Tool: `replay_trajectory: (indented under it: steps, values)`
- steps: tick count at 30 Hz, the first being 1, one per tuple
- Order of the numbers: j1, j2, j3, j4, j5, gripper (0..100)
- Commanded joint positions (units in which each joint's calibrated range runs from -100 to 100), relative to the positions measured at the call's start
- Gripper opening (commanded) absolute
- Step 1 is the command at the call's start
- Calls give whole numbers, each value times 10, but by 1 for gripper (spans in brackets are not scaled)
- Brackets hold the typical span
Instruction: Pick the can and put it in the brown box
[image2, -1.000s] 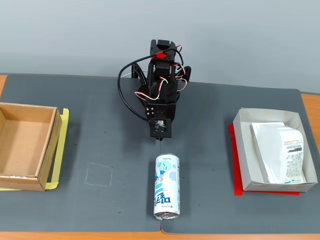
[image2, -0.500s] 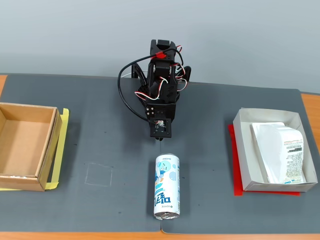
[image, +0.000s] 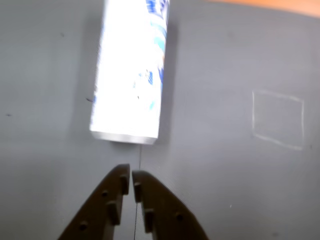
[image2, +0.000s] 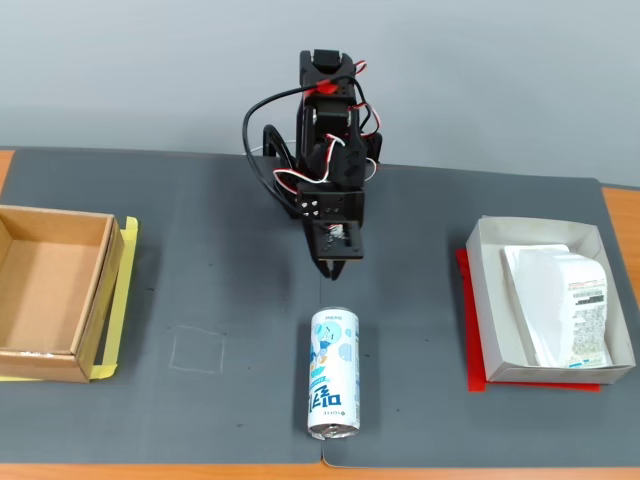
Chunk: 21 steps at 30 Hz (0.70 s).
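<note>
The can (image2: 334, 372) lies on its side on the grey mat, white with light-blue graphics, its silver end toward the front edge. In the wrist view the can (image: 131, 75) lies just beyond my fingertips. My gripper (image: 131, 172) is shut and empty; in the fixed view the gripper (image2: 331, 274) hangs above the mat just behind the can's far end, apart from it. The brown box (image2: 88, 300) stands empty at the far left of the fixed view on yellow tape.
A white box (image2: 483, 300) at the right holds a white packet with a printed label (image2: 562, 300) and sits on a red sheet. A faint chalk square (image2: 197, 349) marks the mat left of the can; it also shows in the wrist view (image: 278, 119).
</note>
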<state>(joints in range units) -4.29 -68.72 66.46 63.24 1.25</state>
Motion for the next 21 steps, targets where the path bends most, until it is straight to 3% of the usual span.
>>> replay_trajectory:
  steps: [1,11,21]
  values:
    - [-22,95,-116,-10,-3,1]
    - [-32,358,-348,-10,-47,2]
    - [-34,555,-503,-10,-47,2]
